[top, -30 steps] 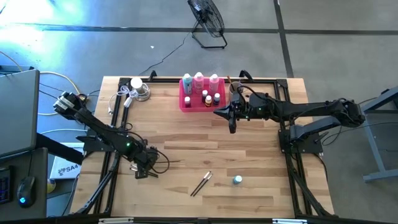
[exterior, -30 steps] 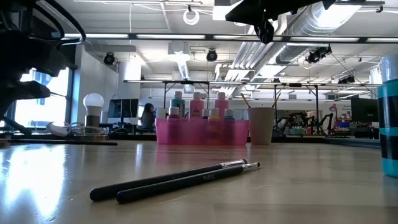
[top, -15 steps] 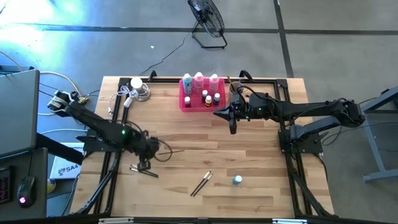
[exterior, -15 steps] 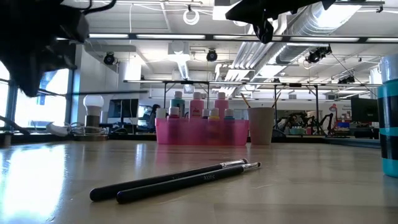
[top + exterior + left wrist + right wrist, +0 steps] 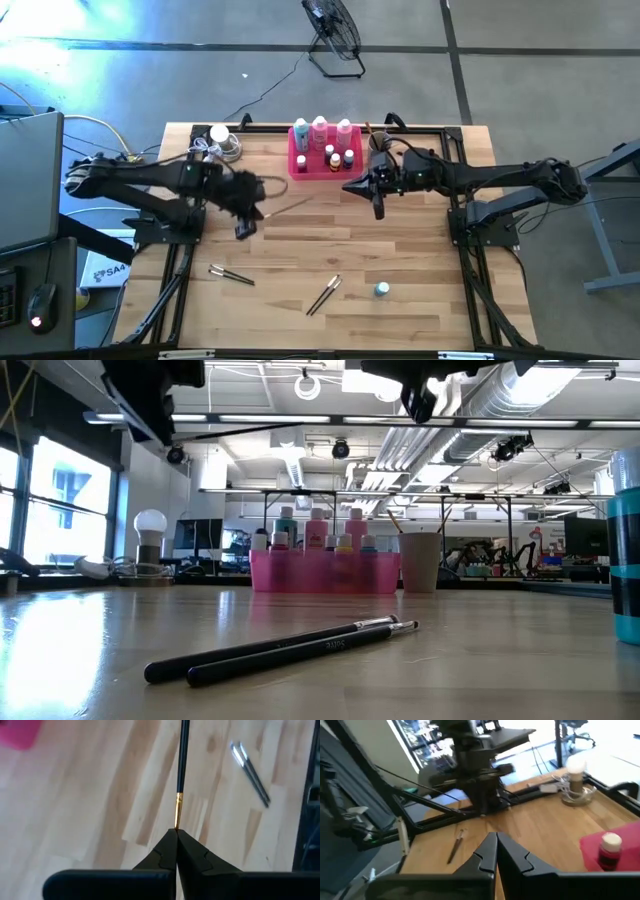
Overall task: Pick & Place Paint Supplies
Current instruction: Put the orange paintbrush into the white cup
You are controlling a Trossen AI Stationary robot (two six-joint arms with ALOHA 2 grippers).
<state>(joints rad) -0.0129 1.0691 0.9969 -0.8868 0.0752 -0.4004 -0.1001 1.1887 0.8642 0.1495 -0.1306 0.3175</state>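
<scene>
Left gripper (image 5: 243, 226) raised above the table's left half, arm stretched rightward, fingers (image 5: 170, 851) clenched on a thin paintbrush (image 5: 181, 765) projecting toward the pink tray (image 5: 300, 166). Right gripper (image 5: 376, 207) poised beside that tray, pinched together on nothing. Paired brushes (image 5: 323, 295) and a small bottle (image 5: 381, 290) left lying near the front edge.
</scene>
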